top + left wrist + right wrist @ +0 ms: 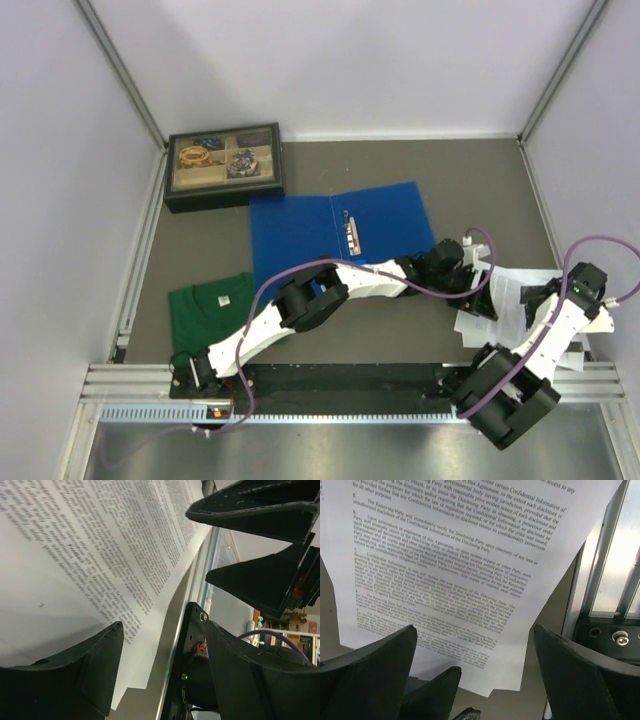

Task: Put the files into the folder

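Right gripper point(475, 635) fingers frame the closest view. They are spread wide with nothing clamped, and the files point(445, 570) lie flat on the table just past them, beside the aluminium rail point(600, 555) at the near right corner. The left gripper point(156, 622) sits opposite, its jaws likewise apart, low at the sheets' edge.

The likely trouble is that the sheets are thin and floppy. A pinch may take only the top one and fan the stack, or crease it against the rail. With both grippers crowded over one small patch, the fingers could also knock together.

Counted from the near edge outward:
- two grippers
- at least two sheets, judging by the offset corners, though the exact number is not clear from these angles
- one green shirt point(215, 308)
- one folder point(340, 232), open flat, left of the files and apart from them
- one compartment box point(225, 168), farthest back
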### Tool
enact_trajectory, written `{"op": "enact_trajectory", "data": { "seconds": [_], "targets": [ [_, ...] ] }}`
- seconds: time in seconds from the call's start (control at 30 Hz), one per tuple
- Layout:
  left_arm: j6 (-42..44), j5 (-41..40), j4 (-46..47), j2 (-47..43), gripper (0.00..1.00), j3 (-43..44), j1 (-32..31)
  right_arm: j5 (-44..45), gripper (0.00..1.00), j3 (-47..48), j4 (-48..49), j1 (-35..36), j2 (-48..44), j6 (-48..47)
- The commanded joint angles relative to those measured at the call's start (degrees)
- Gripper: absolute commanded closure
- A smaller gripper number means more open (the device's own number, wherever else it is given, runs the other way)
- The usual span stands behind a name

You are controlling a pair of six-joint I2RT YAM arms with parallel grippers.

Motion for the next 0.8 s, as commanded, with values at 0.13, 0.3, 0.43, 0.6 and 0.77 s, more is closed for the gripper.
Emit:
{"op": "enact_trajectory", "data": {
  "seconds": [0.13,0.3,0.43,0.6,0.77],
  "targets": [
    [-2.5,-4.7,-3.6,3.7,0.31,1.7,2.7,0.2,0.01,-1.5,6.7,-1.8,5.1,-0.8],
    [0.7,-5.9,-6.5,3.3,0.31,1.6,3.3,0.2,0.01,-3.7,9.2,-1.8,7.0,1.2],
    [1.9,-6.2,-7.4,2.9,0.30,1.5,3.8,0.9,0.01,-6.5,12.2,-1.8,8.1,1.8],
    [2.7,-5.9,-7.9,2.4,0.30,0.7,4.4,-2.2,0.02,-7.7,16.8,-1.8,12.0,-0.5],
    [3.2,-6.2,-8.0,1.4,0.30,-0.9,4.6,-6.2,0.02,-4.1,21.7,1.4,18.9,-7.0]
  ]
}}
